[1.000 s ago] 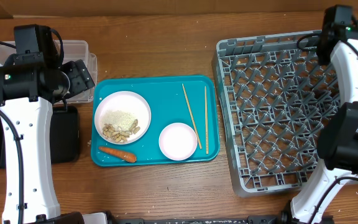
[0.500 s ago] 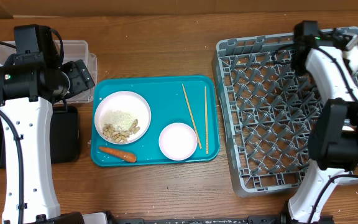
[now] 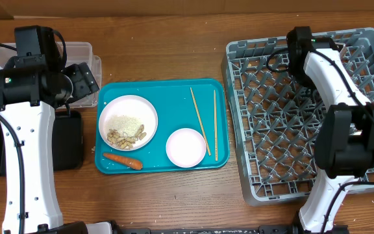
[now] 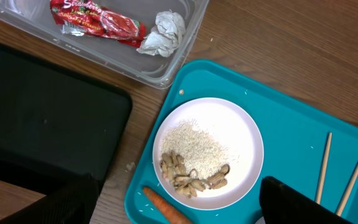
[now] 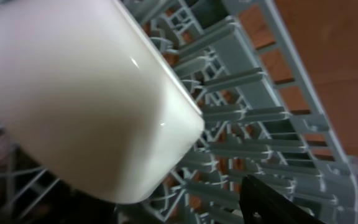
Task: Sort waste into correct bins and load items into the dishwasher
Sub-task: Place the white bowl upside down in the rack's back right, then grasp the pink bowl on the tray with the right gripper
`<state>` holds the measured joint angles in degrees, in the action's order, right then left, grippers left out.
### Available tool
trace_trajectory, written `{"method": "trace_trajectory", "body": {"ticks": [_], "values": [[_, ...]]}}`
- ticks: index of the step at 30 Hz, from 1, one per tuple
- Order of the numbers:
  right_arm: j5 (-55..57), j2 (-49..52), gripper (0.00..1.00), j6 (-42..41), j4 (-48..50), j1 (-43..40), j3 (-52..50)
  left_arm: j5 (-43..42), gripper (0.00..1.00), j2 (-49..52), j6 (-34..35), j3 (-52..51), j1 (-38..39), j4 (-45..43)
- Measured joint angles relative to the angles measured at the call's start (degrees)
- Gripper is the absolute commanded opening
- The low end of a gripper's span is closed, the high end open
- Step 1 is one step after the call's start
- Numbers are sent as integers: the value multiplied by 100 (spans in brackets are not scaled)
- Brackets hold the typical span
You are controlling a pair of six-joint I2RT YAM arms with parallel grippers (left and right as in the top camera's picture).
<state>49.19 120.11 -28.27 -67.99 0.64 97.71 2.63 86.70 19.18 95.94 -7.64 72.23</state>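
The overhead view looks straight down from well above the whole table (image 3: 174, 201), taking in the teal tray (image 3: 167, 97) and the grey rack (image 3: 271, 149). The left wrist view looks down from nearer, over the tray's left end, and shares the rice bowl (image 4: 241, 143), carrot (image 4: 166, 208) and clear tub (image 4: 173, 62) with it. The right wrist view sits very close inside the rack, blurred, right against a white cup (image 5: 73, 93).
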Motion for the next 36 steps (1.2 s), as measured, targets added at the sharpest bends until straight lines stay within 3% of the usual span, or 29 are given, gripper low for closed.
{"method": "trace_trajectory", "body": {"ticks": [3, 12, 16, 21, 26, 30, 36], "values": [[-780, -339, 83, 221, 13, 37, 275, 0, 85, 0, 0, 0, 0, 0], [-5438, -1862, 84, 1694, -260, 343, 1187, 0, 86, 0, 0, 0, 0, -7], [-6583, -1827, 84, 2258, -570, 1099, 925, 0, 87, 0, 0, 0, 0, -22], [-6832, -1700, 84, 2529, -461, 2105, -39, 0, 87, 0, 0, 0, 0, -52], [-6874, -1674, 81, 2597, 264, 2743, -1137, 0, 87, 0, 0, 0, 0, -63], [-6874, -1674, 74, 2625, 1047, 3106, -1987, -2, 87, 0, 0, 0, 0, -55], [-6861, -1672, 54, 2610, 2000, 3440, -2826, 0, 87, 0, 0, 0, 0, -24]]}}
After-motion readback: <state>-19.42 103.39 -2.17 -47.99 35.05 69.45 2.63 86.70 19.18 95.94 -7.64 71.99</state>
